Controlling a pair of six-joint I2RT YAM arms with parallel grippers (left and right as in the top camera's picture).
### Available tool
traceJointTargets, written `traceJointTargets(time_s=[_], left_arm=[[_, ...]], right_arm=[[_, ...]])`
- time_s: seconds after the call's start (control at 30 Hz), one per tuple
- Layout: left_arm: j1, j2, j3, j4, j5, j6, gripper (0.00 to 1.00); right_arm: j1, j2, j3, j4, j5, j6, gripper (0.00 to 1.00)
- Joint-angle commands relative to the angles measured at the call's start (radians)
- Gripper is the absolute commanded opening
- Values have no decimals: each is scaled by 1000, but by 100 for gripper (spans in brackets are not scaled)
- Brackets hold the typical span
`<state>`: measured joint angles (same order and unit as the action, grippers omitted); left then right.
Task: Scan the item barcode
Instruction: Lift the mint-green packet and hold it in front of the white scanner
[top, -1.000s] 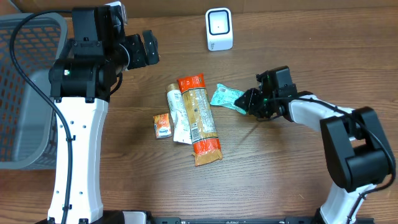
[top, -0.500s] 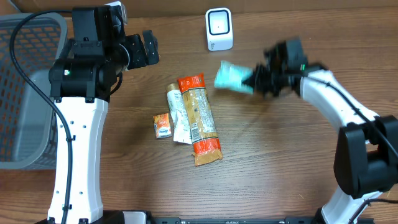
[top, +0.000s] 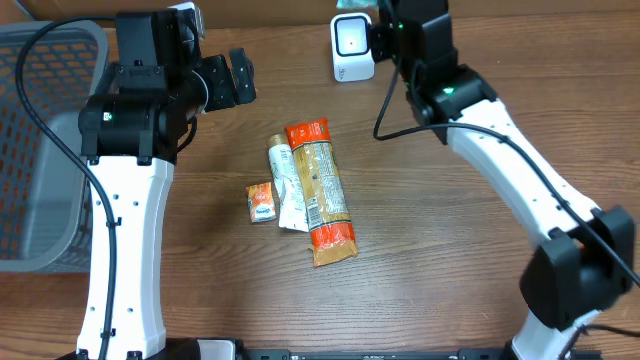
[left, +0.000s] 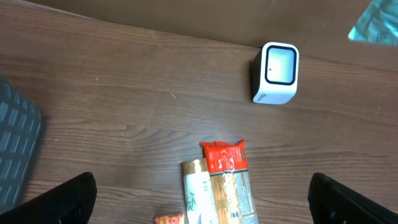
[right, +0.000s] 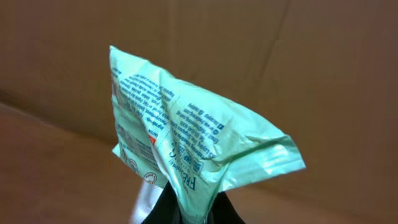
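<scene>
- Up beside the scanner (top: 352, 47), at the far edge of the bench (top: 450, 260), my right gripper (right: 194, 210) was pinched tight on one end of the green packet (right: 186, 155). The packet was held in the air, clear of the wood.
- From the left wrist view, only its corner showed, off to the scanner's right.
- My left gripper (top: 229, 80) stood spread wide and held nothing, well apart from the scanner.
- The packet was crumpled and folded. I could see small print on it but could not pick out a barcode, so a code on a crease or turned from the window would likely not read.
- I had only a thin pinch of film. It could slip or droop, I judged, and drop the packet.
- The scanner looked small and light, and a careless reach might knock it askew.
- The bench was smooth brown wood grain. An orange pouch (top: 320, 190), a white pouch (top: 287, 185) and a small orange sachet (top: 261, 201) lay close together mid-bench.
- A grey mesh basket (top: 40, 150) stood at the left edge. Behind the packet was only blurred brown.
</scene>
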<state>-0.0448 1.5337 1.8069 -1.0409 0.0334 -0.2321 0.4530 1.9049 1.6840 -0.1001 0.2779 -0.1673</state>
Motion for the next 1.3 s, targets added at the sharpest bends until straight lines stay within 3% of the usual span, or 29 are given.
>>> traceJointTargets(time_s=[0.0, 0.37, 0.5, 1.0, 1.27], left_arm=[[5, 2, 2, 1, 8, 16, 100], [5, 2, 2, 1, 8, 16, 100], [5, 2, 2, 1, 8, 16, 100], [5, 2, 2, 1, 8, 16, 100], [5, 2, 2, 1, 8, 16, 100]], right_arm=[[11, 94, 11, 99, 181, -356, 4], [79, 352, 11, 504, 387, -937, 4], [94, 411, 11, 558, 387, -1080, 3], [95, 417, 11, 566, 405, -1129, 4], [121, 389, 11, 582, 467, -1087, 4]])
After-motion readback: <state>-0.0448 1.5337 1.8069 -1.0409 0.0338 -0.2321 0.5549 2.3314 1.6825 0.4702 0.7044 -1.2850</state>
